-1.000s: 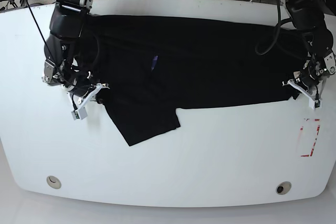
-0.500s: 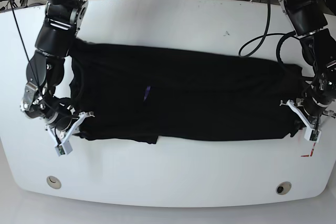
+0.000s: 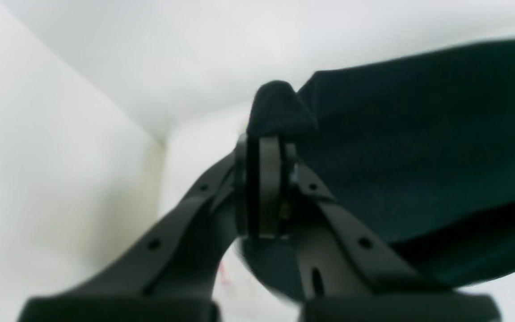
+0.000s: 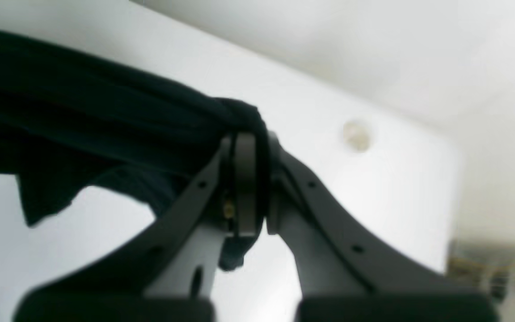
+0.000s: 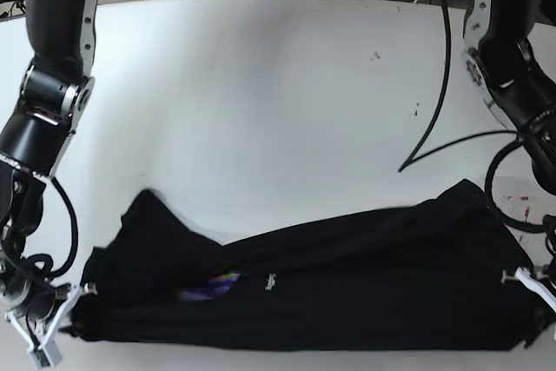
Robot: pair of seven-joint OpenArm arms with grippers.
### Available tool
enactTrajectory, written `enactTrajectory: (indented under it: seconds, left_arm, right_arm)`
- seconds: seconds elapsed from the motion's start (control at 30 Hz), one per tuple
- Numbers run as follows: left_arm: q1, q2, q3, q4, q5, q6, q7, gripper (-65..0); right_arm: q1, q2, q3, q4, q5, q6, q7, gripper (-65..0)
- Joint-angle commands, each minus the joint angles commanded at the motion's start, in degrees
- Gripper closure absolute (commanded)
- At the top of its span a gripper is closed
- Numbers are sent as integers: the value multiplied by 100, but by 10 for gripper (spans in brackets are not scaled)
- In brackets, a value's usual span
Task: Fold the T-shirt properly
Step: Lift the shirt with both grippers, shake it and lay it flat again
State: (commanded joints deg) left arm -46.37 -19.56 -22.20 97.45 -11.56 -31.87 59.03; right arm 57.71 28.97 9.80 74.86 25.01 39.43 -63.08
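1. Large black soft-fabric T-shirt [image 5: 330, 284] is stretching w/ slack across near edge of white table [image 5: 261, 110]
2. L gripper [image 3: 264, 147] is clamping one corner
3. R gripper [image 4: 246, 147] is pinching bunched fabric opposite

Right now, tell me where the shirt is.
In the base view the shirt stretches along the table's near edge, pinched at each end by the left gripper and right gripper.

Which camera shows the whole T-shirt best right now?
The base view: the T-shirt stretches across the near table edge between both grippers. The left wrist view shows only a bunched corner pinched in the left gripper; the right wrist view shows only the end clamped in the right gripper.
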Motion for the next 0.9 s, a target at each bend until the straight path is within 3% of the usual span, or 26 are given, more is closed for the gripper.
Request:
enactTrajectory:
  seconds: [0.23,0.47,0.7,0.9]
  left_arm:
    - [-1204,-176,387,-185,9,0,18,0]
    - [-1292,-176,413,-149,-18,-26,18,0]
    - [-466,-281,396,79,-35,-35,18,0]
    - [826,-273,396,686,-35,-44,18,0]
  right_arm:
    - [1477,141,-738,0,0,9,-229,0]
    - [1662,185,-888,35,9,57,-448,0]
    - [589,290,-369,554,9,57,-756,0]
    - [-1090,255,211,1363,9,57,-818,0]
